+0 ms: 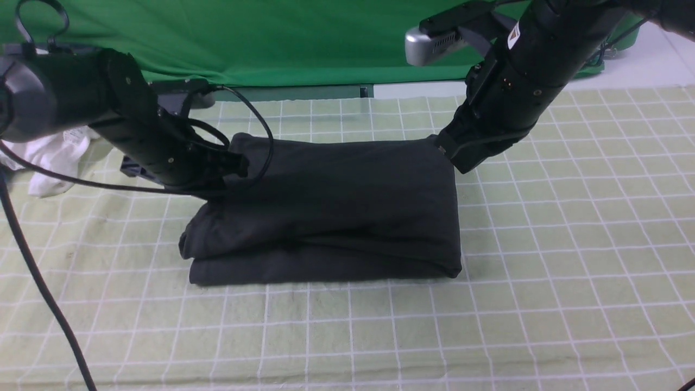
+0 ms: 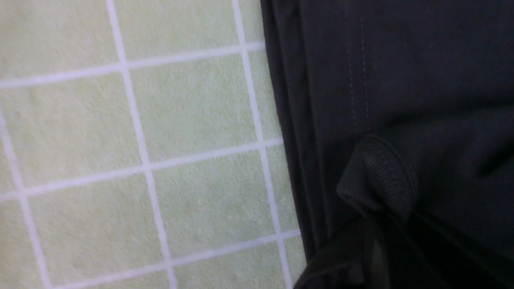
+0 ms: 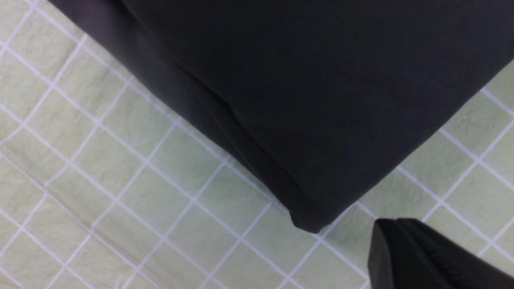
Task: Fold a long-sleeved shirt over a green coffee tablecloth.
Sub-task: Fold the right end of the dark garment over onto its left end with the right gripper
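in the middle of the green coffee tablecloth (image 1: 543, 228), a pale yellow-green cloth with a grid of thin white lines, lies the long-sleeved shirt (image 1: 336, 206), black and already folded into a thick, roughly rectangular bundle of several layers. its long axis runs from the robot's left to its right, with the doubled folded edge facing the camera side and a neat corner at the near right. no lettering or label shows in this fold.

the left gripper (image 1: 239, 163) rests at the bundle's far left corner; its tips are hidden against the dark cloth, its claw is pressed together, and whether any fabric is pinched there cannot be told. the left wrist view shows a ribbed cuff (image 2: 381, 180) curled up on top of the layers near the shirt's edge. the right gripper (image 3: 405, 257) hovers just beside the far right corner, its claw pressed together and pinching nothing, apart from the cloth.

the shirt looks soft, light and limp, a knit that will sag and slide layer over layer, so it is probably best taken by pinching a corner or folded edge through all layers.

a white garment (image 1: 54, 157) lies at the far left, and a plain bright green backdrop (image 1: 271, 38) hangs behind.
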Tool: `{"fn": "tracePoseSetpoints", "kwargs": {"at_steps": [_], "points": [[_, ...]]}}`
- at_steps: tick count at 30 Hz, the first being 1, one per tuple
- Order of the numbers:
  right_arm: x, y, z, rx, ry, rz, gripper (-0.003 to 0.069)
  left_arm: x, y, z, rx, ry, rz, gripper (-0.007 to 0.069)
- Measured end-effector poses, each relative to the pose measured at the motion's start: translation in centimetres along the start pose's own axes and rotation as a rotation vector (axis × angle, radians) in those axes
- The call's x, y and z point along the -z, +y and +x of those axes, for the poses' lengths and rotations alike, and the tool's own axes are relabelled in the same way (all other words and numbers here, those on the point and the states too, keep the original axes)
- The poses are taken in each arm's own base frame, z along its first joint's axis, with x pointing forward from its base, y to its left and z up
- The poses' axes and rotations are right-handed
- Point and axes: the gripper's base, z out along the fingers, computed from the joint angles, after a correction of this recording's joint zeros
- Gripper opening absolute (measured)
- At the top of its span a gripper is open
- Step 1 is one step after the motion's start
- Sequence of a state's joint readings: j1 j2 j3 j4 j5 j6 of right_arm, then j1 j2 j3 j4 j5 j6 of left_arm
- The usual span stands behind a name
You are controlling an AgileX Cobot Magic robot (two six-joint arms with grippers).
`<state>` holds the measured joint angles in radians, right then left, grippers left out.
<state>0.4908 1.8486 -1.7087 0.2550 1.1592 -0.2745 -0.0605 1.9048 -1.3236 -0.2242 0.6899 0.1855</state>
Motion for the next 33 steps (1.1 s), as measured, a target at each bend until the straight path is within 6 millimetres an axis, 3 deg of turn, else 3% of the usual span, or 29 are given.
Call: {"fn": "tracePoseSetpoints", "kwargs": {"at_steps": [6,18,25,29,33], "points": [[0.0,0.0,0.0,0.002,-0.001,0.000,0.0003,1.7,0.3,-1.5,-0.079,-0.045,-0.056,0.0022],[0.0,0.1,0.0,0.002,-0.003,-0.007,0.0003,2.0,0.6,-2.8,-0.178,-0.178,-0.105,0.0057],[0.0,0.1,0.0,0.000,0.002,-0.013,0.0006,2.0,0.7,-2.8,-0.210,-0.167,-0.124,0.0303],[0.0,0.3,0.1,-0.005,0.012,-0.030,0.0006,3.3,0.8,-2.9,-0.200,-0.189,-0.158,0.0441],[-0.1,0.4,0.2,-0.007,0.024,-0.048,0.0008,5.2,0.6,-2.3,-0.131,-0.149,-0.159,0.0484]]}}
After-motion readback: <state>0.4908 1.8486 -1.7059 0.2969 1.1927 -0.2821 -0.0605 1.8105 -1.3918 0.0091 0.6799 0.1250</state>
